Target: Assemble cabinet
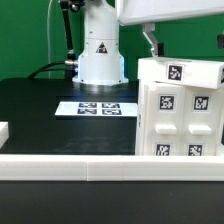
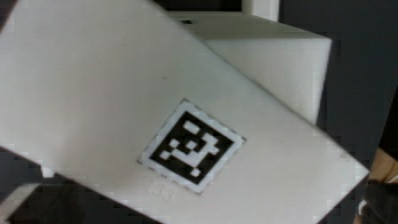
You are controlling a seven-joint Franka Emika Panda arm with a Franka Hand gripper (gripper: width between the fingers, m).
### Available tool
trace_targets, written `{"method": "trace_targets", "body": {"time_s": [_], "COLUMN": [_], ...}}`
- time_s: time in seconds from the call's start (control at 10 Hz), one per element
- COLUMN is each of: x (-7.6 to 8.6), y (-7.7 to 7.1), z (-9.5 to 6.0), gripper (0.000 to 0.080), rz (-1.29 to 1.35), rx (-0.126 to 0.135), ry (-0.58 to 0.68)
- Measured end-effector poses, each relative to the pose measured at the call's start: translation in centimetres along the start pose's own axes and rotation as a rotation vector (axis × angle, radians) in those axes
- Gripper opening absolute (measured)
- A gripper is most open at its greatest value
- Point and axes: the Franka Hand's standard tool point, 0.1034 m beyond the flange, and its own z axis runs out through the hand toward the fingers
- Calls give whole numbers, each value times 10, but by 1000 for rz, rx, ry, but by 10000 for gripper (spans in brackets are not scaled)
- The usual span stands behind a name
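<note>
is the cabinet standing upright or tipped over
Upright. In the exterior view the cabinet stands on the black table, its tagged face vertical and its top level. The gripper is above it.

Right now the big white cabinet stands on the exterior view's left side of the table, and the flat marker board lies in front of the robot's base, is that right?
Not quite. The cabinet stands on the exterior view's right side of the table, not the left; the exterior view shows this. The rest holds: the marker board does lie flat in front of the robot's base.
</note>
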Motion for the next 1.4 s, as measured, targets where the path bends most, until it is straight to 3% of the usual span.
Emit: {"method": "trace_targets", "body": {"time_s": [0.4, 0.6, 0.9, 1.4], "x": [-2, -2, -11, -16], "y": [4, 2, 5, 9], "z": [4, 7, 15, 21], "gripper": [797, 797, 797, 797], "rz": [-337, -470, -662, -644], "rx": [-9, -38, -38, -42], "ry": [-20, -14, -34, -35]}}
